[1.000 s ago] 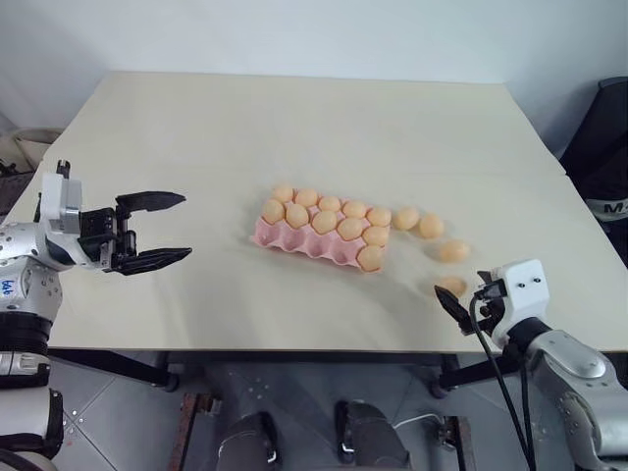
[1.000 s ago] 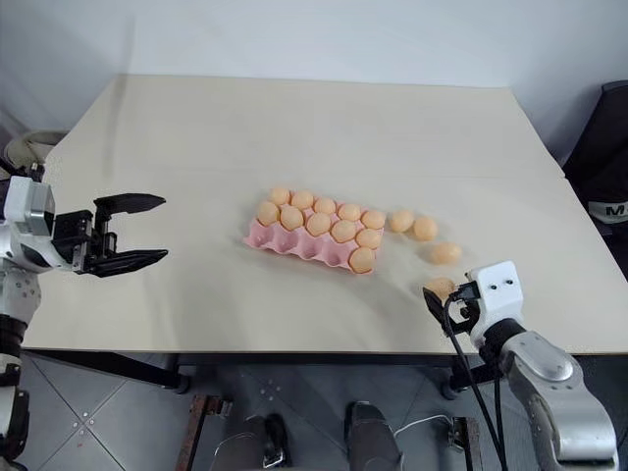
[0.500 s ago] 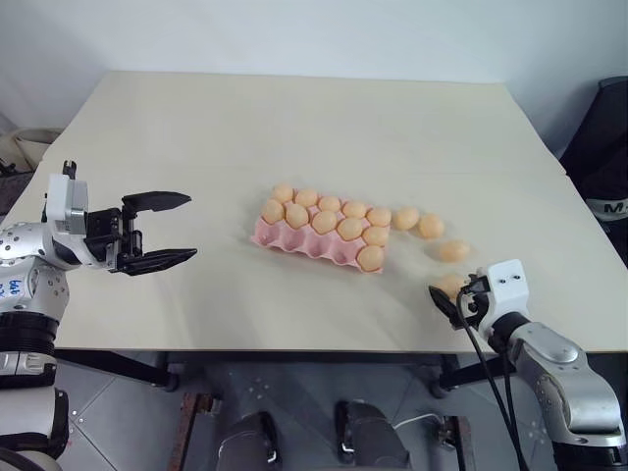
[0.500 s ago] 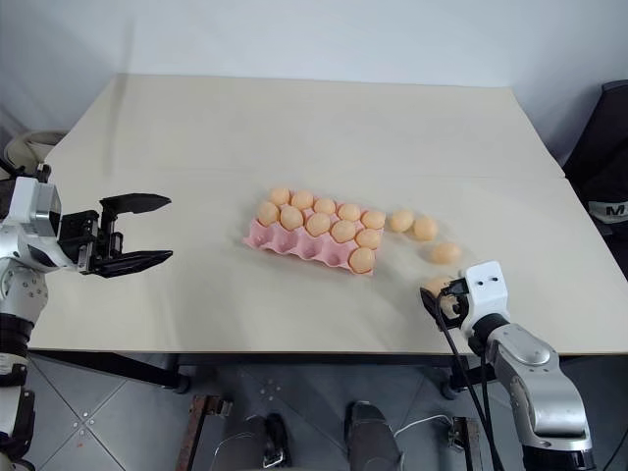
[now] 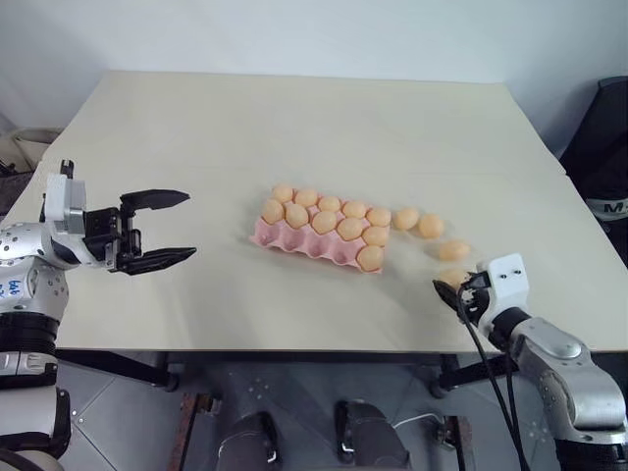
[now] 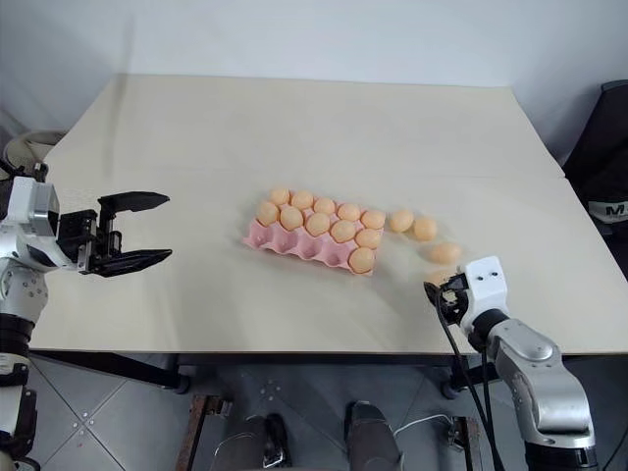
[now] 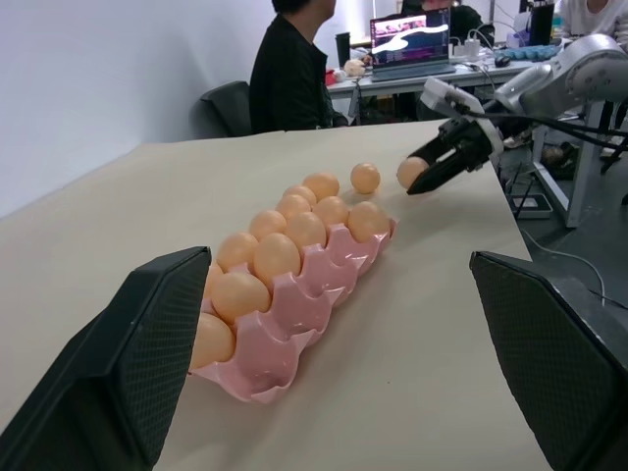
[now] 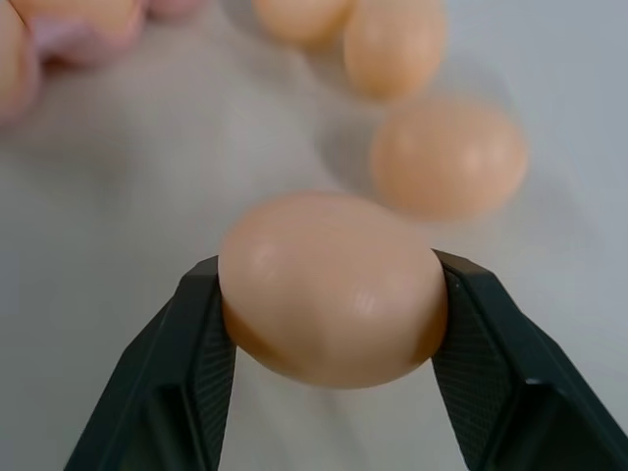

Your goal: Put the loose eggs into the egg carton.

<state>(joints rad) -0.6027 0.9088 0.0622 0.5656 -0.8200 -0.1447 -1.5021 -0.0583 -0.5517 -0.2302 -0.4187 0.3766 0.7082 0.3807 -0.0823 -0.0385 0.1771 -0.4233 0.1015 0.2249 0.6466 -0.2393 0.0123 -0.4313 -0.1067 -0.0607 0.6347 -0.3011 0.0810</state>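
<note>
I am gripping one of the loose eggs (image 8: 332, 287) with my right gripper (image 5: 459, 290), its two black fingers (image 8: 191, 363) pressing on either side of the shell at the near right part of the table (image 5: 196, 137). To do this well, I am thinking a straight lift before any sideways travel is wise, since a smooth oval shell pinched at its sides could slip or roll out. The egg carton (image 5: 314, 240) is lying toward the middle of the table, its far rows looking full and the near row of pink cups empty except for the right-end one, so I am aiming for a near cup. Three other eggs (image 5: 431, 226) are lying between my hand and the carton's right end, and I judge a low path would knock them; going over them looks safer. My left gripper (image 5: 157, 230) is hovering above the table's left side, well apart from the carton, fingers spread wide and holding nothing. A person (image 7: 289, 69) is sitting at a desk beyond the table.
</note>
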